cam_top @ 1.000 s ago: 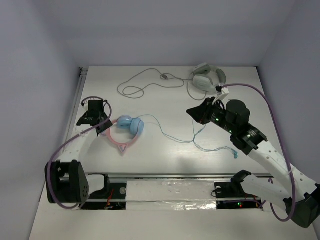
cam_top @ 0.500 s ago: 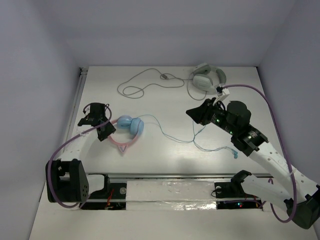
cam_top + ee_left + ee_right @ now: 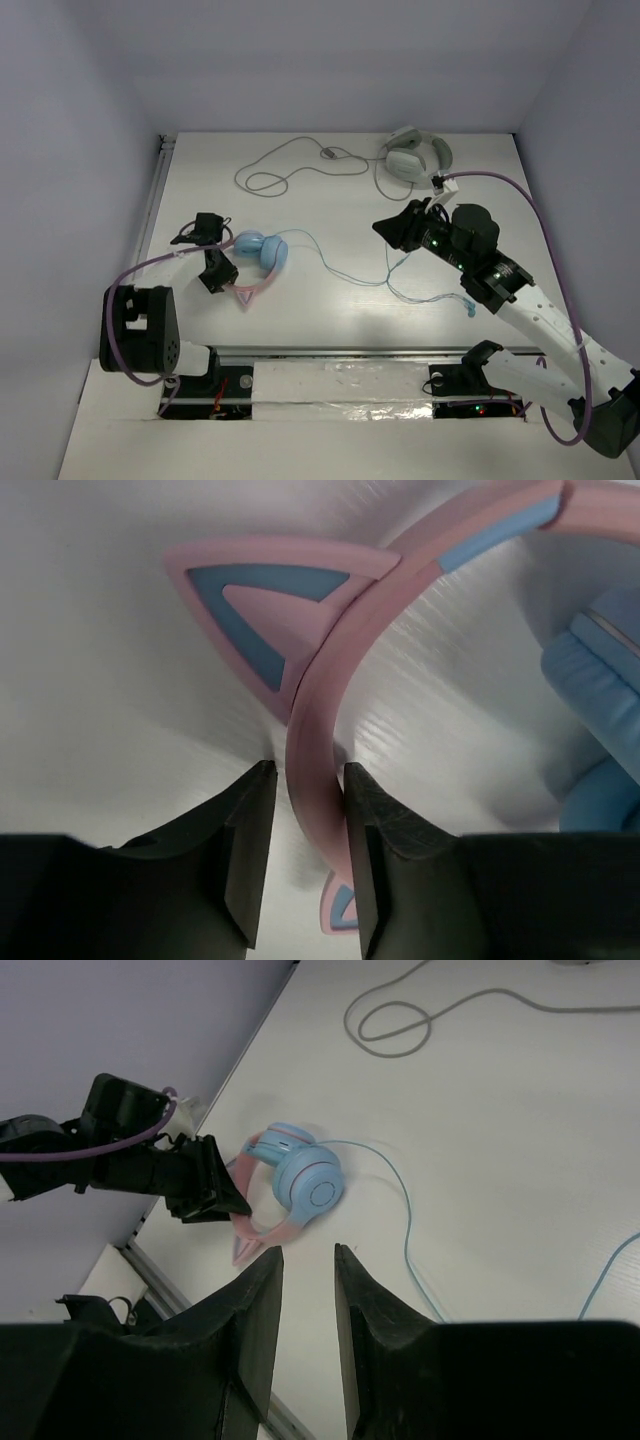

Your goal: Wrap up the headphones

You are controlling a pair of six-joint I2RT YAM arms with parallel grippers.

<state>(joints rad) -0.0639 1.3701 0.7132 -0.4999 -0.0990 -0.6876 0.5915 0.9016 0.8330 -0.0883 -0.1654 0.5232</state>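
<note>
The headphones (image 3: 262, 252) lie left of the table's middle, with light blue earcups and a pink eared headband (image 3: 330, 680). Their thin blue cable (image 3: 340, 272) trails right to a plug (image 3: 470, 312). My left gripper (image 3: 228, 282) is low at the headband's left side. In the left wrist view (image 3: 310, 770) its jaws closely straddle the band: the right finger touches it and a thin gap shows at the left finger. My right gripper (image 3: 380, 225) hovers right of the middle, narrowly open and empty. In the right wrist view (image 3: 309, 1250) it looks down at the headphones (image 3: 308, 1180).
White-grey headphones (image 3: 410, 158) lie at the back right, and their grey cable (image 3: 280, 170) loops across the back to the left; it also shows in the right wrist view (image 3: 420, 1020). The table's left edge rail (image 3: 152, 215) runs close to my left arm.
My left gripper has swung from the headphones' far left side toward me and down onto the headband. The right arm and the headphones have barely moved.
</note>
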